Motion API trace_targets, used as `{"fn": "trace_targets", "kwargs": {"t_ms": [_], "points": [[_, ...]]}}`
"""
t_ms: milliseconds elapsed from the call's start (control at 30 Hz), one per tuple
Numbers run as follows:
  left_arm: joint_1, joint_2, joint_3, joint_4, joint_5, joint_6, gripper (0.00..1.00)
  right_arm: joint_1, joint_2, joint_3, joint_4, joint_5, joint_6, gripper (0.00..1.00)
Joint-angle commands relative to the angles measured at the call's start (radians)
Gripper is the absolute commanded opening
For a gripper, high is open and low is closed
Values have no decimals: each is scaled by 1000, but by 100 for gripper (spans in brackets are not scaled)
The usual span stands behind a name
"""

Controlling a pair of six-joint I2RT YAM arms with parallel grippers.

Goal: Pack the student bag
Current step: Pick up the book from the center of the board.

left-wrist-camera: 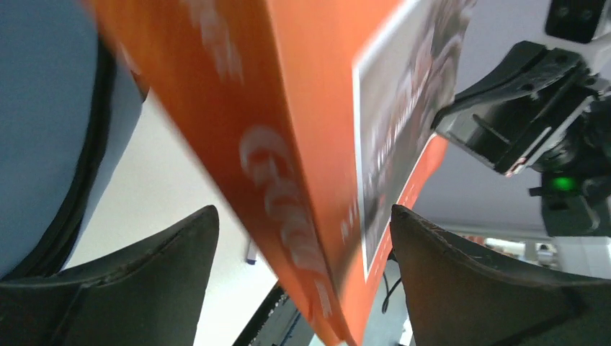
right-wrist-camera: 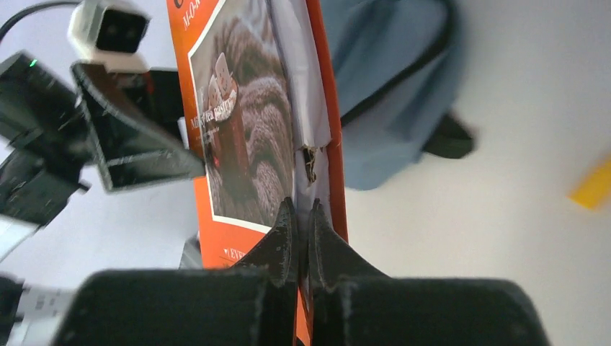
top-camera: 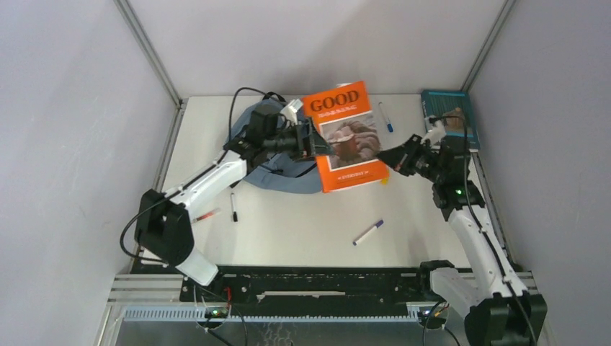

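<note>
with the right gripper (top-camera: 384, 157) clamped on the book (top-camera: 346, 137) at its right edge and the left gripper (top-camera: 317, 141) splayed loose around its left edge, keep that pinch firm and tilt the book toward the bag (top-camera: 292, 180), lying back-left under the left arm.

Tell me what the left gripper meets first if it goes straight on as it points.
The left gripper would meet the orange book first; its edge stands between the open fingers, though depth is unclear.
</note>
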Motion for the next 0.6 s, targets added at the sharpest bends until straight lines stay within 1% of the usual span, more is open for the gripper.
{"fn": "trace_targets", "kwargs": {"t_ms": [0, 100, 167, 267, 300, 333, 367, 400, 433, 467, 500, 533, 567], "points": [[68, -133, -164, 302, 77, -164, 93, 78, 101, 34, 275, -183, 48, 0], [97, -164, -217, 352, 100, -196, 92, 101, 189, 46, 394, -271, 98, 0], [109, -182, -241, 376, 103, -218, 89, 111, 236, 65, 399, -303, 94, 0], [122, -211, -266, 428, 98, -249, 79, 115, 305, 98, 344, -319, 74, 0], [122, -218, -265, 428, 90, -246, 74, 117, 321, 103, 339, -324, 72, 0], [122, -224, -263, 422, 79, -242, 66, 117, 330, 104, 338, -323, 72, 0], [122, -227, -259, 411, 66, -240, 54, 117, 339, 105, 338, -322, 74, 0], [122, -228, -256, 399, 52, -237, 41, 116, 342, 108, 335, -320, 77, 6], [122, -228, -253, 391, 37, -237, 28, 115, 342, 112, 317, -298, 78, 30], [122, -226, -251, 390, 29, -237, 19, 112, 333, 113, 298, -268, 75, 58], [122, -225, -248, 390, 23, -235, 13, 109, 322, 113, 278, -233, 66, 76], [122, -226, -243, 387, 15, -232, 11, 105, 303, 110, 253, -195, 61, 88], [122, -230, -238, 381, 8, -225, 11, 97, 282, 98, 243, -160, 64, 97]]}}
